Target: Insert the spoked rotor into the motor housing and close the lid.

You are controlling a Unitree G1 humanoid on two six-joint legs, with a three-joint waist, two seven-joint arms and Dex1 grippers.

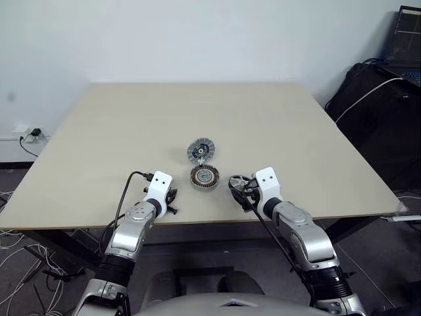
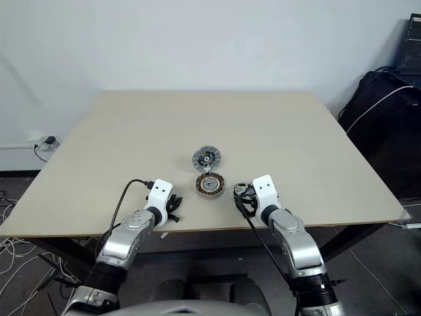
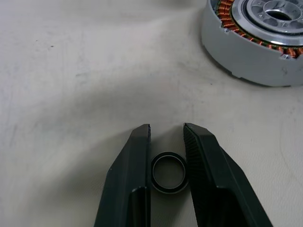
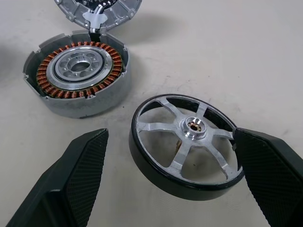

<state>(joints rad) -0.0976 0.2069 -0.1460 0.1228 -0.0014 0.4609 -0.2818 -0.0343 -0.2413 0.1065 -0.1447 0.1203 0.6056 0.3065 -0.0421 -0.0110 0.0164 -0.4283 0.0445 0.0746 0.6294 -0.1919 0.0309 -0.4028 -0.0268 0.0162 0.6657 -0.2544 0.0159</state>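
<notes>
right jaws spread around dark-rimmed silver spoked rotor (image 4: 187,144); left jaws pinching small ring (image 3: 169,172).

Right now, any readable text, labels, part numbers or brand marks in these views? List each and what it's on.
None readable.
Motor housing: copper windings and bare metal, no marking visible.
Spoked rotor: plain rim, spokes and hub, no marking visible.
Lid: partly in view, no text visible.
Small ring between the left gripper fingers: no marking visible.
Laptop screen at the far right: lit lines, too small to read.
</notes>
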